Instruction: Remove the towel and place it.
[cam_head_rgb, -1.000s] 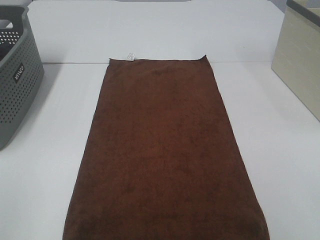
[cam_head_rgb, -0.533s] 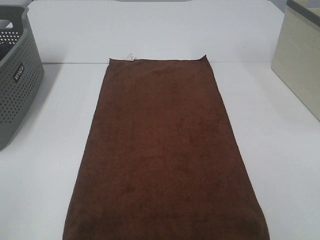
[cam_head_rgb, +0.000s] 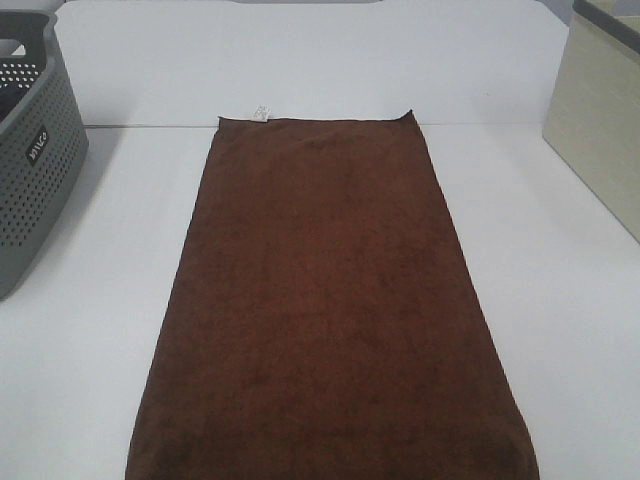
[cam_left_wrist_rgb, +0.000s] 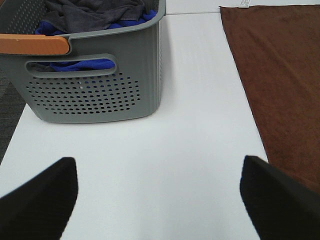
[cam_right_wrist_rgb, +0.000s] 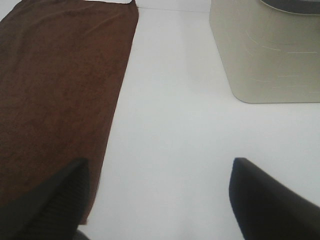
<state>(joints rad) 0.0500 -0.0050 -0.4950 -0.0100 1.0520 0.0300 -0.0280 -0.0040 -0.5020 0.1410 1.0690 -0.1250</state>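
Bright, even overhead light — soft faint shadows, washed-out white table (cam_head_rgb: 90, 330), slightly soft focus.

Towel (cam_head_rgb: 330, 300) near end cut off by frame edge (tag (cam_head_rgb: 261, 111) print too small to read)

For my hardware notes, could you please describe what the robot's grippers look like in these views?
Only fingertips show. The left gripper has two black, wedge-shaped fingers with a finely textured matte surface; the right gripper looks the same. No cables, markings or arm links are visible.
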